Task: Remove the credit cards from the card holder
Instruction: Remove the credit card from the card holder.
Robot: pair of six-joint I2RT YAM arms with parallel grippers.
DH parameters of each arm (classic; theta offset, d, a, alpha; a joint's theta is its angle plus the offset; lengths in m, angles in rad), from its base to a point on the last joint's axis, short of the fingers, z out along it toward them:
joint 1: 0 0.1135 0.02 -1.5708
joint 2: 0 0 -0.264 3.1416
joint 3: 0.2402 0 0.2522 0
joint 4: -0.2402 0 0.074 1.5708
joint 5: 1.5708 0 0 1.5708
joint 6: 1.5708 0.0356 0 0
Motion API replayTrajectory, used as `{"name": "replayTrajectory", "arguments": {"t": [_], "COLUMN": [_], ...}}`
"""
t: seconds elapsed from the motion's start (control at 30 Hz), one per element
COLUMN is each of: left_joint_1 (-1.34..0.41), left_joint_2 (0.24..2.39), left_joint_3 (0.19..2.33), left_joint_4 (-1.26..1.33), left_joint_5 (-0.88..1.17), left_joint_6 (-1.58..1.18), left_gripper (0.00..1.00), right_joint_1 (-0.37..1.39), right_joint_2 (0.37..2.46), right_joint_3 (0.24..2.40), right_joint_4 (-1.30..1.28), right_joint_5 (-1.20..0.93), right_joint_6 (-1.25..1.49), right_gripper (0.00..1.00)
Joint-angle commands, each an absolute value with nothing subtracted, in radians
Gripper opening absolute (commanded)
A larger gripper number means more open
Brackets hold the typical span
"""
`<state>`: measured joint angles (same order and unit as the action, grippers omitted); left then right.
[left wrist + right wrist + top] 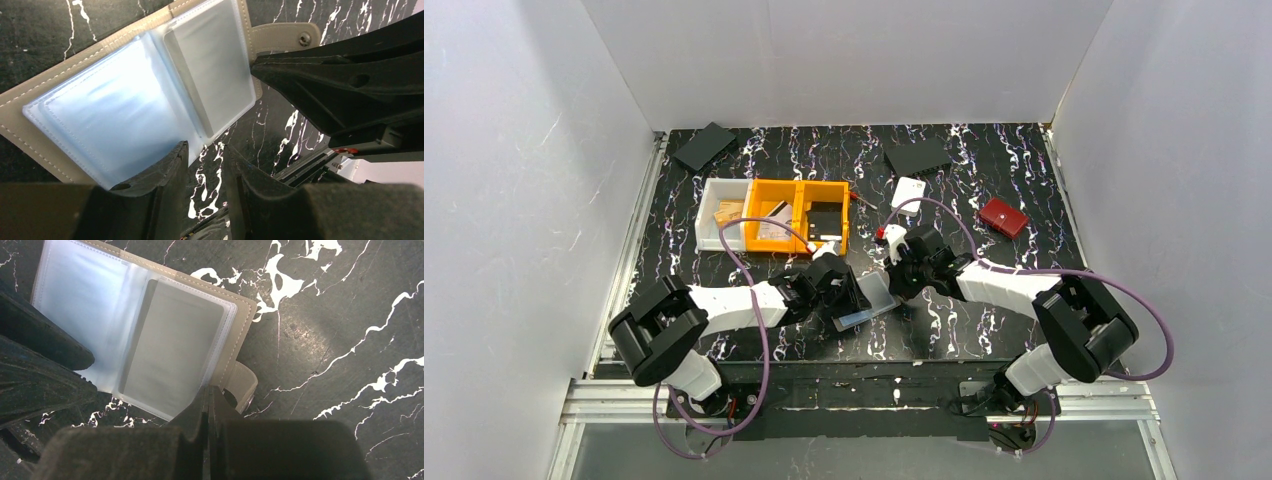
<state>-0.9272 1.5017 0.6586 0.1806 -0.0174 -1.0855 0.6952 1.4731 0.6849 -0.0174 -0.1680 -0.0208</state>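
Card holder (871,300) lying open and flat on the black, white-veined worktop (984,330), near the front edge, between the two arms. Taupe stitched cover seen underneath, with clear plastic sleeves (115,115) facing up. One half reads pale blue, the other grey. A greyish rectangle, taken for one of the credit cards (172,345), is seen inside the grey sleeve. The contents of the blue half cannot be told. Snap tab (243,385) sticks out from the edge on the grey side.

Right end effector (208,390): fingers closed flat together, tip set against the holder's edge just beside the tab. Whether anything thin is pinched cannot be told.

Left end effector (205,150): fingers parted, bare worktop visible between them. One finger (167,172) overlaps the edge of the blue sleeve.

Farther back on the worktop: orange bins (799,215) with a white bin (719,228) touching their left side. A small white case (909,190) and a red wallet (1003,217) are noted to the right, well apart from the holder. Two flat dark pieces (704,146) lie near the rear wall.
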Motion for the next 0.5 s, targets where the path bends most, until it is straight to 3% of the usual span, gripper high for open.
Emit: {"name": "replayTrajectory", "arguments": {"t": [0.0,0.23,0.47], "left_joint_1": [-0.933,-0.933,-0.933], "left_joint_2": [1.513,1.544,1.576], "left_joint_3": [0.643,0.645,0.640], "left_joint_4": [0.188,0.199,0.214], "left_joint_5": [-0.018,0.000,0.037], "left_joint_6": [-1.091,-1.085,-1.085], "left_gripper": [0.31,0.33,0.34], "right_joint_1": [0.698,0.698,0.696], "right_joint_2": [1.487,1.501,1.510], "right_joint_3": [0.724,0.726,0.732], "right_joint_4": [0.002,0.002,0.002], "right_joint_5": [-0.186,-0.222,-0.262], "right_joint_6": [-0.006,-0.006,-0.006], "right_gripper": [0.03,0.04,0.12]}}
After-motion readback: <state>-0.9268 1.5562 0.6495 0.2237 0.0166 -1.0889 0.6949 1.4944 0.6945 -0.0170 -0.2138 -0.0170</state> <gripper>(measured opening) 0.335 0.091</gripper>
